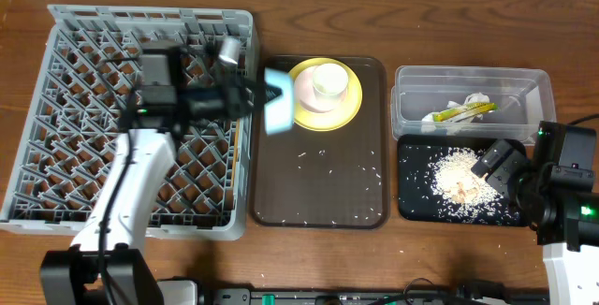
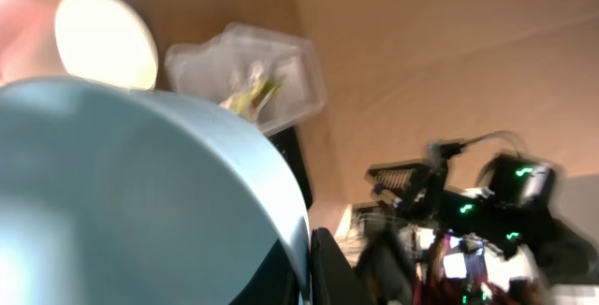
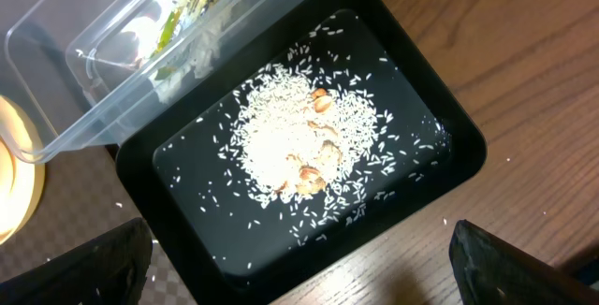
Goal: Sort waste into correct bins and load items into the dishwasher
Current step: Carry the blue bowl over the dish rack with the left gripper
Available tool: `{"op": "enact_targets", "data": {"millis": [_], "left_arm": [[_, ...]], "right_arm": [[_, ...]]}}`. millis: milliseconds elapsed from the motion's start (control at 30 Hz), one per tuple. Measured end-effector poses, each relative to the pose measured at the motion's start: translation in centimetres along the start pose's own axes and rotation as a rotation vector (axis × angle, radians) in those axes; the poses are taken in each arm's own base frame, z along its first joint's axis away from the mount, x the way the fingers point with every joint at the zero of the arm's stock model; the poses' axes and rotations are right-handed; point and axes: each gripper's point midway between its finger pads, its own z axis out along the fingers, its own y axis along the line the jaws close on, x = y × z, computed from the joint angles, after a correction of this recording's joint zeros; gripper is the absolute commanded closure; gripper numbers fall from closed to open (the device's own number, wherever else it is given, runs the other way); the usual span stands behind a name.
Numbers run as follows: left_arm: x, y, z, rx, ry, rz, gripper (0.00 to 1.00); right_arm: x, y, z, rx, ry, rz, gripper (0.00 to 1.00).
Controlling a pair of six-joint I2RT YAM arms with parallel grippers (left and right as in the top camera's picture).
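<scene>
Loading is in hand: the round light blue bowl (image 1: 278,102) is pinched by the left gripper (image 1: 255,94) just to the right of the square grey plastic dish rack (image 1: 94,43). Next, lowering into it is called for. The right gripper (image 1: 499,163) is spread.

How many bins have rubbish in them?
2. The clear tub, at the back right, holds a wrapper and white paper; the black tray, directly in front of it, holds rice.

Blurred frame. Bowl (image 2: 122,202) fills lower left, close to lens. Dark claw finger (image 2: 333,272) just beside its rim. Cup (image 2: 103,36) top left. Tub (image 2: 295,57) beyond, wrapper (image 2: 251,94) inside. Right arm (image 2: 487,202) at right, over table (image 2: 449,52).
</scene>
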Motion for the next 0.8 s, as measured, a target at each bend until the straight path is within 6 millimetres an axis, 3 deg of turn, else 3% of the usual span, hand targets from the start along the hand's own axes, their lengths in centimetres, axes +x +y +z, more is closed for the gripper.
{"op": "enact_targets", "data": {"millis": [133,333,533,800], "left_arm": [[-3.1,-0.9,-3.4,0.051,-0.096,0.03,0.93],[-4.9,-0.6,-7.5,0.077,-0.171,-0.038,0.93],[-5.5,0.7,-8.2,0.084,-0.182,-0.097,0.92],[-8.4,2.7,-8.1,0.109,-0.212,-0.063,0.93]], "right_arm": [[0.0,0.0,0.0,0.0,0.0,0.0,0.01],[0.0,0.0,0.0,0.0,0.0,0.0,0.01],[0.0,0.0,0.0,0.0,0.001,0.0,0.01],[0.0,0.0,0.0,0.0,0.0,0.0,0.01]]}}
